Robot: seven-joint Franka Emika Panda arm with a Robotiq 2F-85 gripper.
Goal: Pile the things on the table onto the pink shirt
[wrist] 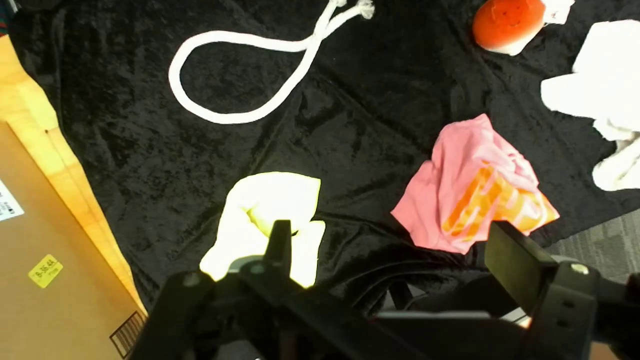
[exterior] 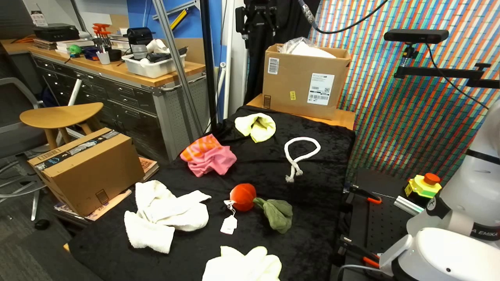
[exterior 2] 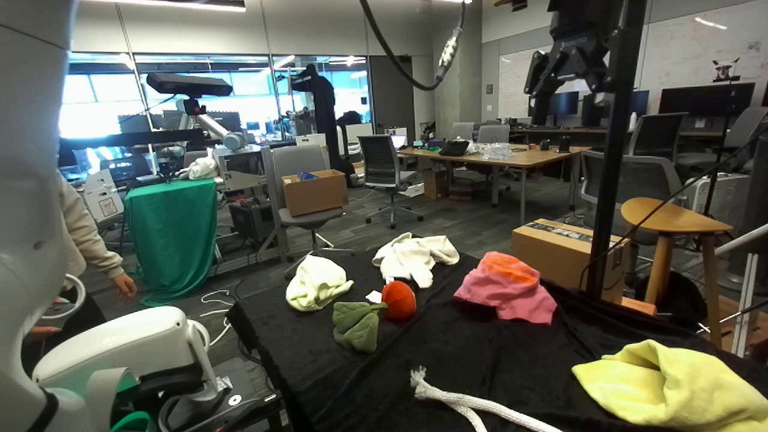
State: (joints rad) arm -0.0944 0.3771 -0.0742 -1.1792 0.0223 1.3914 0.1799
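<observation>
Wrist view: the end effector [wrist: 390,235] is released, jaws wide apart with nothing between them; both exterior views show it well above the bench [exterior: 312,242]. The shirt [wrist: 470,185] lies crumpled on the bench, nothing piled on it yet. It should be light and limp, apt to slide or bunch if pushed, so items are best lowered onto it rather than dragged.

From the shirt, the yellow cloth [wrist: 280,197] sits near nine o'clock, probably soft and light, with a raised fold that invites a pinch from above. The rope [wrist: 230,118] lies toward ten o'clock; its loop looks flexible and easy to take across one strand, though the ends may trail. Between twelve and one is the ball [wrist: 507,25], whose faint face suggests a squashy toy, best squeezed round its middle.

In an exterior view, the green cloth [exterior: 278,214] lies toward four o'clock of the shirt, its tip touching or almost touching the ball; thin-looking, it calls for a grip on its puckered body. The white cloth [exterior: 172,213], toward seven, and the pale cloth [exterior: 244,266], between five and six, look bulkier; a central ridge should lift better than a loose corner.
</observation>
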